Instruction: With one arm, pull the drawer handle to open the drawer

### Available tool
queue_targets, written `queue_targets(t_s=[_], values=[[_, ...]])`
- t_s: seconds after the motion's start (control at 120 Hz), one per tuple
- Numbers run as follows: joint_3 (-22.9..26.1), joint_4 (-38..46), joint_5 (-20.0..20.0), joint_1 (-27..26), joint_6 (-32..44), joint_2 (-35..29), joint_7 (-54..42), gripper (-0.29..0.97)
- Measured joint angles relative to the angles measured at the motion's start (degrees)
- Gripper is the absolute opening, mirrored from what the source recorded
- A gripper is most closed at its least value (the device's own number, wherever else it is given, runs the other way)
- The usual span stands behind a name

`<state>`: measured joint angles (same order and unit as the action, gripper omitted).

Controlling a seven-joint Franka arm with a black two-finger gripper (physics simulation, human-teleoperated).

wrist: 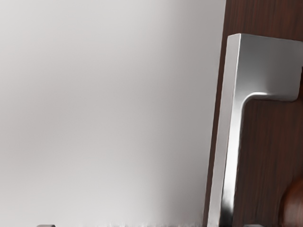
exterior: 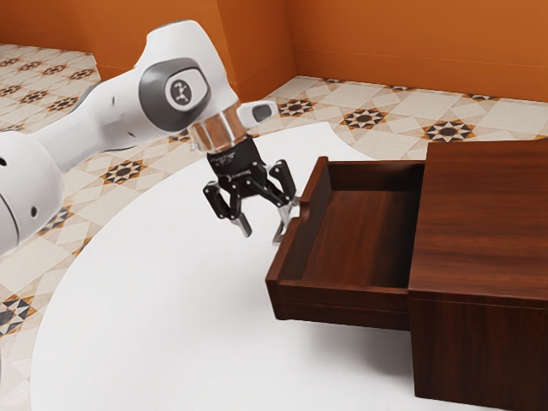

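Drawer [exterior: 351, 244] of dark brown wood sits in the middle of the exterior view, a little to the right. It sticks far out of the big dark brown wooden cabinet [exterior: 479, 257] at the exterior view's right. We can see right down into it, and it has nothing inside. It looks like the job is mostly done.

The cabinet stands on a round white desk [exterior: 154, 325]. Around the desk is a tiled floor [exterior: 385, 111] with star shapes.

On the drawer's front is a shiny silver metal bar handle [exterior: 289, 221]. The wrist view shows this handle [wrist: 228, 142] up close, with a bend at its end where it joins the wood.

The white robot arm [exterior: 111, 120] comes in from the upper left of the exterior view. Its black two-finger gripper [exterior: 262, 233] hangs just in front of the drawer's front. The fingers are spread apart and are not squeezing anything. One finger is just beside the handle.

The drawer looks heavy and stiff, so it should slide straight and not bend. The handle looks hard, smooth and a bit slippery. The best place to hold it is probably the middle of the bar, with one finger on each side. Holding near an end might make the drawer twist and get stuck.
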<state>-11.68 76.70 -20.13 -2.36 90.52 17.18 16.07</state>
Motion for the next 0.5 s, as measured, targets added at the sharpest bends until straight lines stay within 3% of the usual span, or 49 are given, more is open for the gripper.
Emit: queue_targets(t_s=[0.183, 0.5], values=[[0.1, -0.2, -1.3, 0.0, -0.1, -0.6, -1.1, 0.52], [0.2, -0.6, -2.2, 0.0, -0.5, -2.8, -1.9, 0.64]])
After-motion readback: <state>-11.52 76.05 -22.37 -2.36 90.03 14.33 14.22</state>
